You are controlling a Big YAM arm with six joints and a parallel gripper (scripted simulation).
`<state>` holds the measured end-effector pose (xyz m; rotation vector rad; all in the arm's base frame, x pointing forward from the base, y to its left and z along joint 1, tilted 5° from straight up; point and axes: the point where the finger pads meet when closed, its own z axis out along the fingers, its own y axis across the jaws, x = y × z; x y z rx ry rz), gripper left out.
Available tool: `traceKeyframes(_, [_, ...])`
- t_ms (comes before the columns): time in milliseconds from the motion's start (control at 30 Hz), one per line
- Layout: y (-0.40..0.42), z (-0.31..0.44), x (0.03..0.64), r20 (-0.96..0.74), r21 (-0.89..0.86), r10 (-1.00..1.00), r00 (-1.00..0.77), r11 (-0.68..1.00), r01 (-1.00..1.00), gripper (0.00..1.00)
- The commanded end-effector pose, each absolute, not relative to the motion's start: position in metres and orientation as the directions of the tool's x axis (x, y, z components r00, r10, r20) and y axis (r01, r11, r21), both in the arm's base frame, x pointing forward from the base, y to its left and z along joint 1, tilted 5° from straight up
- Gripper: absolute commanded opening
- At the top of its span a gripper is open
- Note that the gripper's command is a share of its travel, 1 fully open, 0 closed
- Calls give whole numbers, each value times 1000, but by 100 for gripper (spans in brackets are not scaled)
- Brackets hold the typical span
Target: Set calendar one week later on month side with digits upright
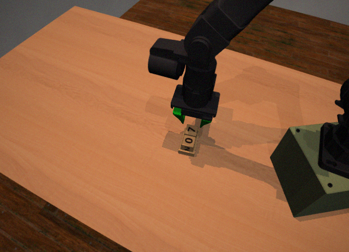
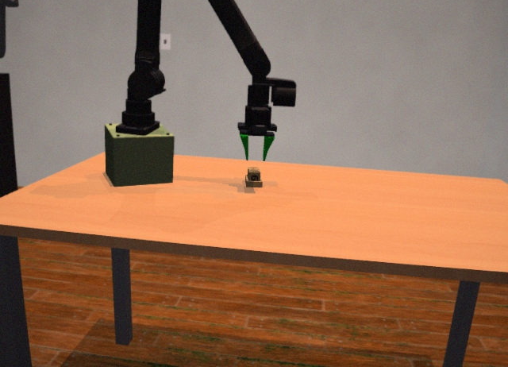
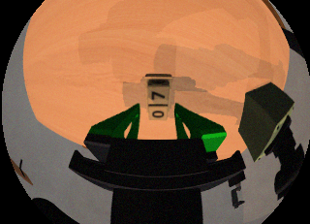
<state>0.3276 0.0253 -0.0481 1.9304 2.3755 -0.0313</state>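
The small pale wooden tray [image 1: 186,153] [image 2: 254,184] [image 3: 159,76] appears flat on the table and holds two cubes in a row. One cube [image 1: 188,141] [image 3: 157,113] has a 0 on top and a 2 on its outer end face in the top view. The other cube [image 1: 191,129] [image 3: 158,95] [image 2: 254,176] has a 7 on top; its end face in the exterior view shows a 6 or 9. My gripper [image 1: 192,124] [image 2: 255,160] [image 3: 157,107] is open and empty, its green fingertips a little above the cubes, not touching. The tray's long sides and any month name cannot be read.
The green base block [image 1: 287,170] [image 2: 139,160] [image 3: 262,108] carrying the arm stands on the table, right of the tray in the top view and left of it in the exterior view. Arm shadows fall around the tray.
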Motion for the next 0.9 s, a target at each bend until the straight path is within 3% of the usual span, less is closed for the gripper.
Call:
traceKeyframes(0, [33,-9,350,-78,89,978,-194,201,975,46])
traceKeyframes(400, [33,11,345,-77,84,979,-190,197,977,46])
traceKeyframes(433, [33,11,345,-77,84,979,-190,196,977,100])
traceKeyframes(867, [33,11,345,-77,84,979,-190,196,977,100])
